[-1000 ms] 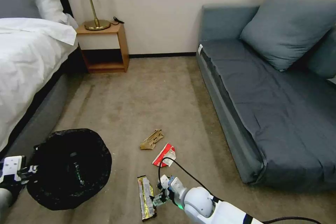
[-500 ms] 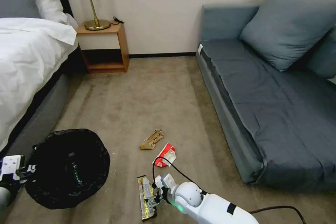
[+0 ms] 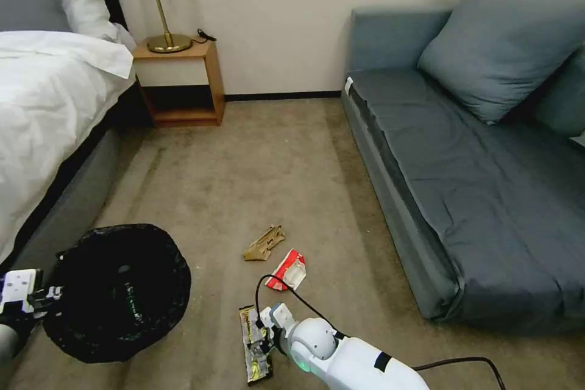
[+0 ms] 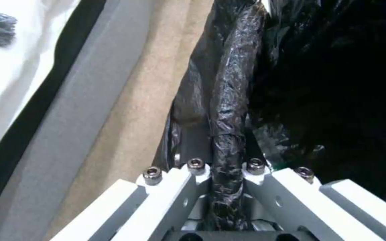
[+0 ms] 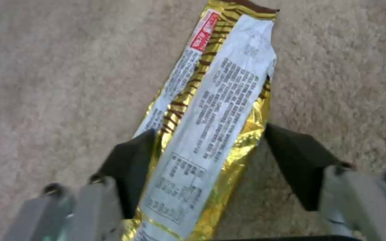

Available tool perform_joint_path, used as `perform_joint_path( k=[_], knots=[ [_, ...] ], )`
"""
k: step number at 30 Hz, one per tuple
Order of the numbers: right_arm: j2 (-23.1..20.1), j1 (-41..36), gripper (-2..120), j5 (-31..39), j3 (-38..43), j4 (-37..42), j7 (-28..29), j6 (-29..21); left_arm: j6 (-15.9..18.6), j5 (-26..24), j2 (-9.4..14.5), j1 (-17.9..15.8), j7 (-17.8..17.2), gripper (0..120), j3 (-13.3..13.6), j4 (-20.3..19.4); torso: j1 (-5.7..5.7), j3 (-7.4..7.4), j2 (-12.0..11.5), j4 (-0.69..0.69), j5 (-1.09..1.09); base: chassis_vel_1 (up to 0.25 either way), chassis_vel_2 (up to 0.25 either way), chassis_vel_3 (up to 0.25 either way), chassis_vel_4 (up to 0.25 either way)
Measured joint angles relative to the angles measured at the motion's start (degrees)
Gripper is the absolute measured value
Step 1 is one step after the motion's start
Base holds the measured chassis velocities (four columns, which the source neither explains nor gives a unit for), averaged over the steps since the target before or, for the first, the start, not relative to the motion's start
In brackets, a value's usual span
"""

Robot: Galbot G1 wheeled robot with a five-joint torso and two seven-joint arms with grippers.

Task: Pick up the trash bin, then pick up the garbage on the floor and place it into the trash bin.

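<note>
Head view: right gripper (image 3: 263, 344) fingers spread astride snack wrapper (image 3: 254, 347); red-and-white wrapper (image 3: 289, 270) nearby.

Hotel rm, bed (image 3: 42, 91), nightstand (image 3: 183, 82), sofa (image 3: 475, 183)

The right end effector (image 5: 208, 160) straddles the long yellow-silver snack wrapper (image 5: 211, 110) on the carpet (image 5: 45, 67), fingers spread.

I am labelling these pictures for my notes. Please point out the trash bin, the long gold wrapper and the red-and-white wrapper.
trash bin (image 3: 116, 292): head view, on the black bag lining its inside.
long gold wrapper (image 5: 211, 110): right wrist view, on its printed middle.
red-and-white wrapper (image 3: 287, 269): head view, on its centre.
</note>
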Motion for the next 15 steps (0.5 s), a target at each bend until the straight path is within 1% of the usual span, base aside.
perform_joint_path(
  k=[2, 3, 4, 5, 6, 8, 9, 10, 11, 12, 14, 15],
  knots=[
    [0.15, -0.15, 56, -0.53, 0.05, -0.25, -0.05, 0.16, 0.0, 0.03, 0.01, 0.0, -0.06, 2, 0.07, 0.1, 0.0, 0.0, 0.0, 0.0, 0.0, 0.0, 0.0, 0.0, 0.0],
    [0.21, -0.25, 50, -0.93, 0.01, -0.33, -0.04, 0.29, 0.01, 0.06, 0.03, -0.01, -0.14, 2, 0.08, 0.18, 0.0, -0.01, 0.0, -0.01, 0.0, 0.0, 0.0, 0.0, 0.0],
    [0.21, -0.25, 50, -0.93, 0.01, -0.33, -0.04, 0.29, 0.01, 0.06, 0.03, -0.01, -0.14, 2, 0.08, 0.18, 0.0, -0.01, 0.0, -0.01, 0.0, 0.0, 0.0, 0.0, 0.0],
    [0.22, -0.29, 46, -1.14, -0.07, -0.33, -0.05, 0.38, 0.0, 0.06, 0.04, -0.01, -0.16, 2, 0.08, 0.19, 0.0, 0.0, 0.0, 0.0, 0.0, 0.0, 0.0, 0.0, 0.0],
    [0.2, -0.36, 39, -1.4, -0.31, -0.23, -0.1, 0.55, 0.0, 0.06, 0.07, 0.03, -0.16, 2, 0.02, 0.19, 0.0, 0.0, 0.0, 0.0, 0.0, 0.0, 0.0, 0.0, 0.0],
    [-0.08, -0.35, 33, -1.51, -0.58, 0.12, -0.23, 0.67, 0.0, 0.06, 0.13, 0.1, -0.16, 2, -0.13, 0.19, 0.0, 0.0, 0.0, 0.01, 0.0, 0.0, 0.0, 0.0, 0.0],
    [-0.43, -0.38, 26, -1.6, -0.91, 0.53, -0.43, 0.79, 0.0, 0.04, 0.15, 0.14, -0.16, 2, -0.22, 0.19, 0.0, 0.0, 0.0, 0.01, 0.02, 0.0, 0.0, 0.0, 0.0],
    [-0.43, -0.38, 26, -1.6, -0.91, 0.53, -0.43, 0.79, 0.0, 0.04, 0.15, 0.14, -0.16, 2, -0.22, 0.19, 0.0, 0.0, 0.0, 0.01, 0.02, 0.0, 0.0, 0.0, 0.0],
    [-0.68, -0.34, 21, -1.75, -0.95, 0.79, -0.48, 0.84, 0.0, 0.03, 0.16, 0.14, -0.16, 2, -0.28, 0.18, 0.0, 0.0, 0.0, 0.03, 0.02, 0.0, 0.0, 0.0, 0.0],
    [-0.77, -0.33, 19, -1.85, -0.95, 0.87, -0.5, 0.86, 0.0, 0.03, 0.16, 0.13, -0.18, 2, -0.28, 0.18, 0.0, 0.0, 0.0, 0.03, 0.02, 0.0, 0.0, 0.0, 0.0],
    [-1.0, -0.32, 10, -2.66, -0.78, 1.11, -0.59, 1.1, 0.0, 0.03, 0.18, 0.05, -0.22, 2, -0.23, 0.31, 0.0, 0.01, 0.0, 0.03, 0.02, 0.0, 0.0, 0.0, 0.0],
    [-1.0, -0.32, 10, -2.66, -0.78, 1.11, -0.59, 1.1, 0.0, 0.03, 0.18, 0.05, -0.22, 2, -0.23, 0.31, 0.0, 0.01, 0.0, 0.03, 0.02, 0.0, 0.0, 0.0, 0.0]
  ],
)
